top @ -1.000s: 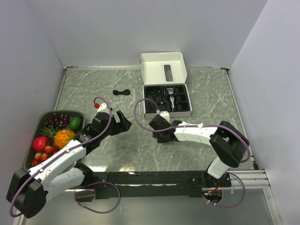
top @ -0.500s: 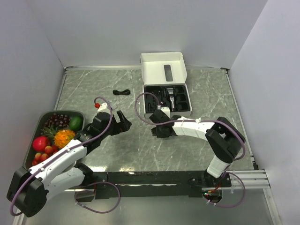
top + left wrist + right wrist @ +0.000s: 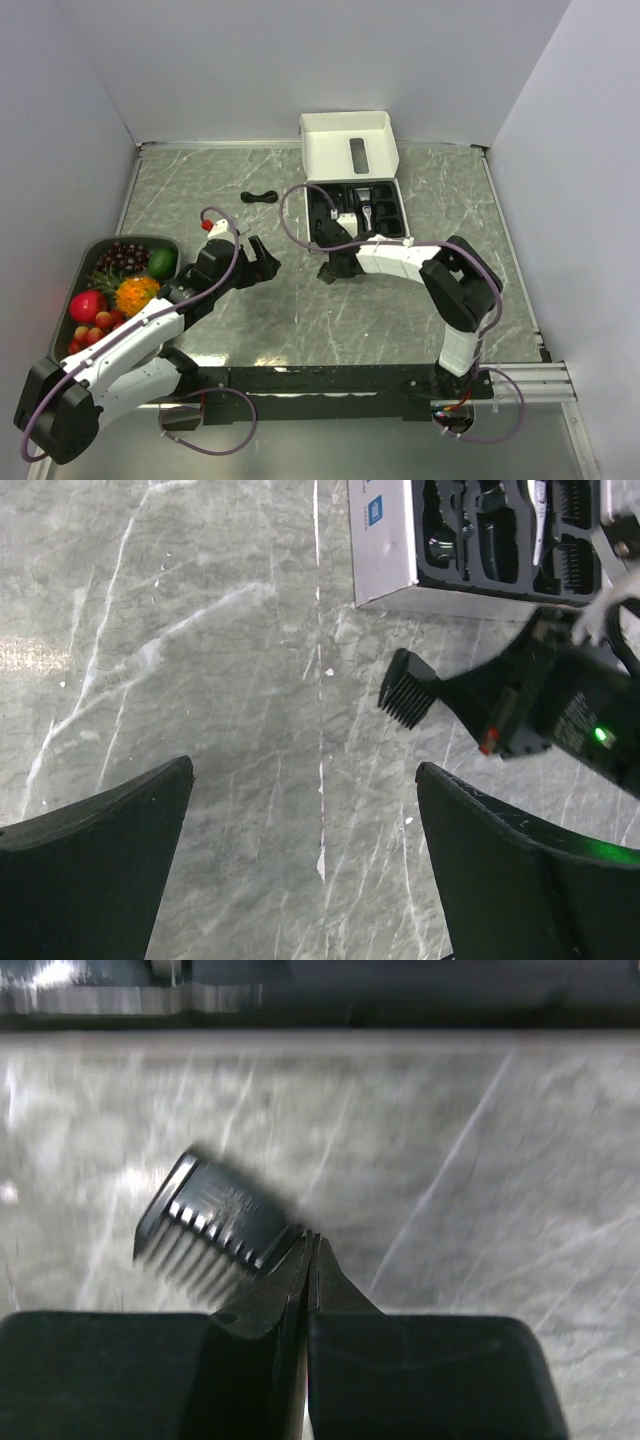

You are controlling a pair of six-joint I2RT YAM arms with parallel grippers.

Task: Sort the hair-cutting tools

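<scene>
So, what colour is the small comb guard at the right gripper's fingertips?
Black all over. The comb guard shows best in the right wrist view.

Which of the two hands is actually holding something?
The right hand: its fingers are pinched shut on the small black comb guard. The left hand is spread wide open with nothing between its fingers.

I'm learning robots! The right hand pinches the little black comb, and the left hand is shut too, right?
No. The right hand does pinch the little black comb, but the left hand is wide open; the left wrist view shows it.
</scene>
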